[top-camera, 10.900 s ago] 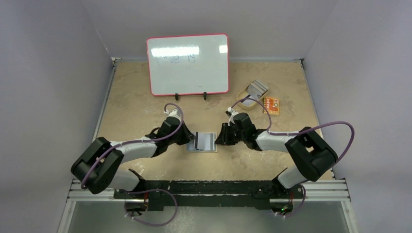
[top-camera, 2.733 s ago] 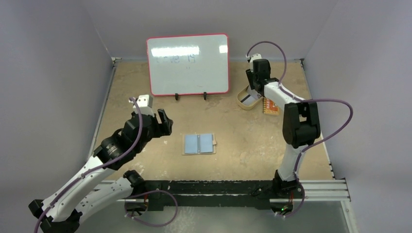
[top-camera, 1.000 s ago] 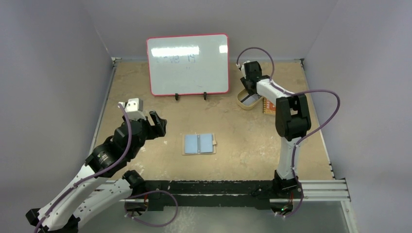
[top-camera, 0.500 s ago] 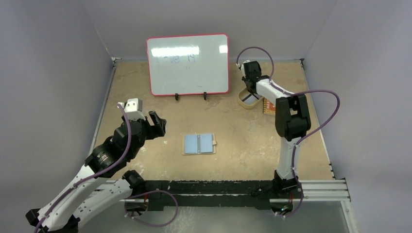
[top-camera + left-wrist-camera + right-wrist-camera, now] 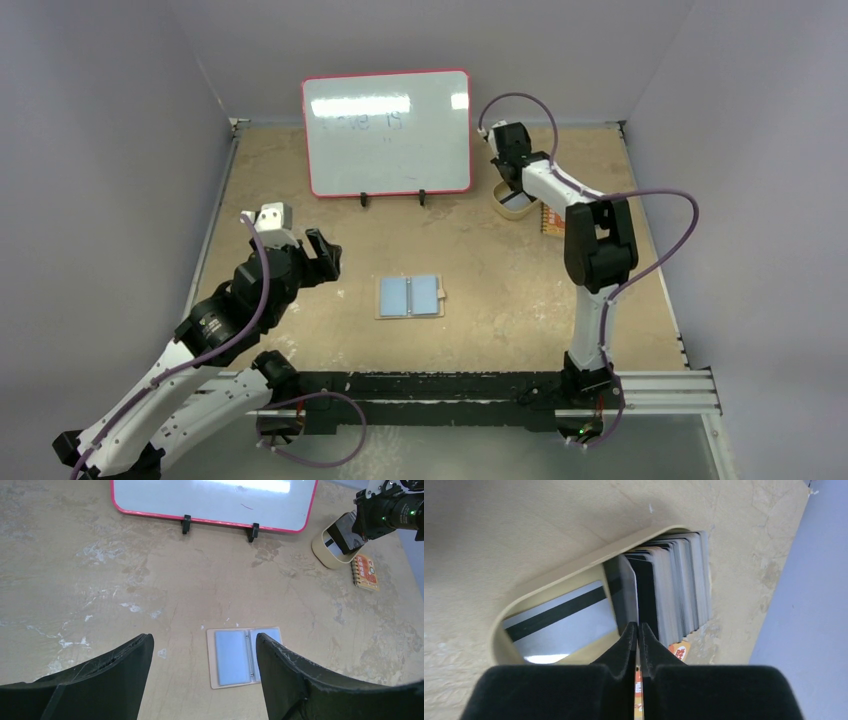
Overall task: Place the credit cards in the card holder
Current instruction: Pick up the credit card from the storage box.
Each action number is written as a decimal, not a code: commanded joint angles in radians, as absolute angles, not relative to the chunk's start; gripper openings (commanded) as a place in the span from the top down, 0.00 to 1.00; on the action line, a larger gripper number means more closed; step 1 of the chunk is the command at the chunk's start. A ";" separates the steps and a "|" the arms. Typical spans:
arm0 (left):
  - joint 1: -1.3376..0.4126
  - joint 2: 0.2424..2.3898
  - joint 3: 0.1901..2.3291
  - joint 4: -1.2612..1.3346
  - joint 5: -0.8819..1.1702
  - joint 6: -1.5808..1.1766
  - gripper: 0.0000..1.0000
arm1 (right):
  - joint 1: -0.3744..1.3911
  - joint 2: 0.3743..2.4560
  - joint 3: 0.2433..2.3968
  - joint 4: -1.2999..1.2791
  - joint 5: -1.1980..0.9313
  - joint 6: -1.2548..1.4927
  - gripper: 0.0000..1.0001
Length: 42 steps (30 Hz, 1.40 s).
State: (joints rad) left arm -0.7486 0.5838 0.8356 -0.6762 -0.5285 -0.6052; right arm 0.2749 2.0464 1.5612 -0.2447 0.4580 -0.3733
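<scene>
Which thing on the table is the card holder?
Start at the red-framed whiteboard at the back and come straight forward to the middle. The small tan folding wallet lies open and flat there, alone. Unlike the tan oval dish at the far right, it shows two light blue panels.

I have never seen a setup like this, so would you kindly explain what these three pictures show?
Two robot arms are bolted at the near edge of a table. One picture looks down from above; the other two come from wrist cameras, so the black shapes there are each arm's own fingers. On the table: an open card holder, a standing whiteboard, a small orange notebook, and a tan oval dish holding credit cards. The left gripper hangs open, holding nothing. The right gripper reaches into the dish, jaws closed at the edge of the upright cards; whether one is pinched is unclear.
</scene>
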 commanded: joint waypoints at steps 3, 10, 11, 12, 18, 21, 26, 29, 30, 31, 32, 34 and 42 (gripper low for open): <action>-0.753 0.577 0.835 -0.655 -0.556 -0.590 0.25 | 0.331 1.969 1.646 -0.370 0.460 -0.301 1.00; -0.752 0.588 0.832 -0.657 -0.555 -0.599 0.25 | 0.375 1.922 1.662 -0.464 0.368 -0.114 1.00; -0.752 0.590 0.831 -0.657 -0.555 -0.601 0.25 | 0.386 1.898 1.650 -0.460 0.354 -0.078 1.00; -0.752 0.592 0.830 -0.657 -0.553 -0.602 0.25 | 0.400 1.883 1.630 -0.448 0.353 -0.048 1.00; -0.752 0.646 0.834 -0.663 -0.553 -0.615 0.24 | 0.474 1.703 1.511 -0.378 0.398 0.085 1.00; -0.752 0.695 0.851 -0.688 -0.561 -0.643 0.24 | 0.520 1.607 1.443 -0.327 0.402 0.135 1.00; -0.753 0.794 0.848 -0.672 -0.488 -0.728 0.25 | 0.577 1.437 1.302 -0.216 0.209 0.261 1.00; -0.750 0.835 0.797 -0.622 -0.418 -0.791 0.30 | 0.607 1.363 1.206 -0.143 0.108 0.345 1.00; -0.747 0.839 0.780 -0.608 -0.402 -0.807 0.32 | 0.620 1.345 1.179 -0.124 0.071 0.385 1.00; -0.740 0.841 0.762 -0.597 -0.388 -0.823 0.33 | 0.634 1.338 1.149 -0.100 0.052 0.415 1.00; -0.735 0.840 0.749 -0.591 -0.374 -0.839 0.35 | 0.650 1.330 1.125 -0.074 0.026 0.433 1.00; -0.724 0.832 0.708 -0.574 -0.354 -0.865 0.38 | 0.689 1.319 1.073 -0.019 -0.026 0.487 1.00; -0.719 0.874 0.565 -0.459 -0.290 -0.974 0.49 | 0.781 1.357 0.886 0.209 -0.187 0.684 1.00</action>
